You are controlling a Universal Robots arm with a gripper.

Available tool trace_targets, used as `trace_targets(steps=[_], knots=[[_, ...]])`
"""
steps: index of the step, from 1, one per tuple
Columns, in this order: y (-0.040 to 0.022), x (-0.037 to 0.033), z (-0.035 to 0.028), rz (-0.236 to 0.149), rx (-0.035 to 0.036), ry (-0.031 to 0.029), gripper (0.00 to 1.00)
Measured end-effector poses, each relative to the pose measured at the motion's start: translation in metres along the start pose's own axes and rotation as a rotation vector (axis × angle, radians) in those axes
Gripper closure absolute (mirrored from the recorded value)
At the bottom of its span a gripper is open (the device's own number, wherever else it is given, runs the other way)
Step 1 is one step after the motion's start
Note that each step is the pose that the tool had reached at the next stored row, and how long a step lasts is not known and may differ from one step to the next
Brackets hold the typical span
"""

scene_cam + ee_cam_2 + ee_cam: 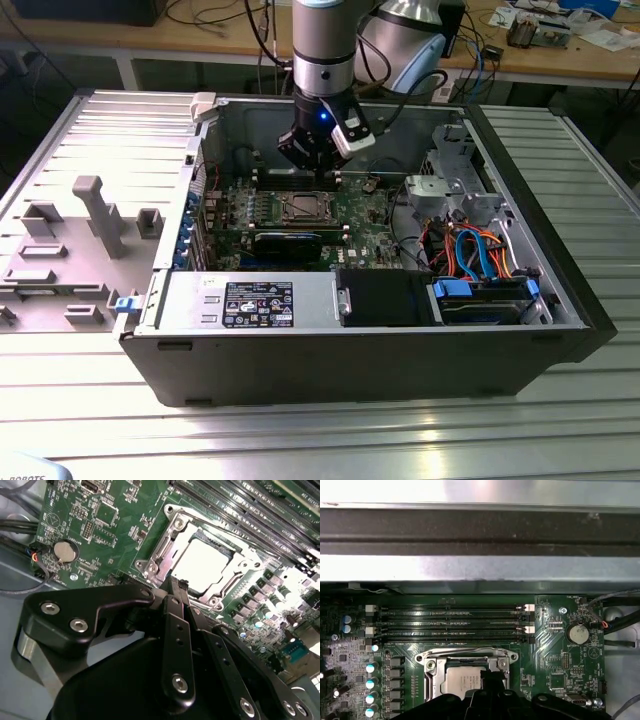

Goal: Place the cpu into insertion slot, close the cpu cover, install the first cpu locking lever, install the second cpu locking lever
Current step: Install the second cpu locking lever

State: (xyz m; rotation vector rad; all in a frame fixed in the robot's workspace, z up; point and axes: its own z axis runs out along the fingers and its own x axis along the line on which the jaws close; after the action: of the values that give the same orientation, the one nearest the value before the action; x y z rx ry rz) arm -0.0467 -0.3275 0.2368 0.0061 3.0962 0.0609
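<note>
Currently the tool (175, 587), fingers pressed together, is hovering at the socket's (165, 555) 12 o'clock edge; the chip (200, 562) is sitting inside, risking a scraped cover (227, 582).

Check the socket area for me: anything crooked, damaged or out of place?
Nothing stands out. The cpu sits flat and square in the insertion slot, with the cpu cover lying down around it. The gripper is at the socket's edge. The green board and memory slots look intact.

Robotics lab/workshop: open PC case (300, 350) on metal table (420, 440), cluttered workbenches (560, 55) w/ cables behind.
</note>
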Motion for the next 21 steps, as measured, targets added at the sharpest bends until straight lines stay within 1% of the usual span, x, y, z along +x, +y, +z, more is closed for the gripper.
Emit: trace_targets(steps=[3, 5, 6, 10, 13, 15, 17, 18, 20, 21], knots=[[-0.0031, 0.0, 0.0, 0.0, 0.0001, 0.0, 0.89], [-0.004, 0.0, 0.0, 0.0, -0.0001, -0.0001, 0.89], [-0.0041, 0.0, -0.0005, 0.0, 0.0003, 0.0001, 0.89], [-0.0038, -0.0004, -0.0071, 0.0, 0.0, -0.0001, 0.89], [-0.0041, -0.0004, -0.0072, 0.0, 0.0, -0.0001, 0.89], [-0.0054, -0.0004, -0.0071, 0.0, 0.0002, 0.0, 0.89], [-0.0092, -0.0004, -0.0069, 0.0, 0.0001, 0.0, 0.89], [-0.0131, -0.0003, -0.0069, 0.0, 0.0001, 0.0, 0.89], [-0.0183, -0.0004, -0.0068, 0.0, 0.0002, -0.0001, 0.89], [-0.0219, -0.0004, -0.0068, 0.0, 0.0001, 0.0, 0.89]])
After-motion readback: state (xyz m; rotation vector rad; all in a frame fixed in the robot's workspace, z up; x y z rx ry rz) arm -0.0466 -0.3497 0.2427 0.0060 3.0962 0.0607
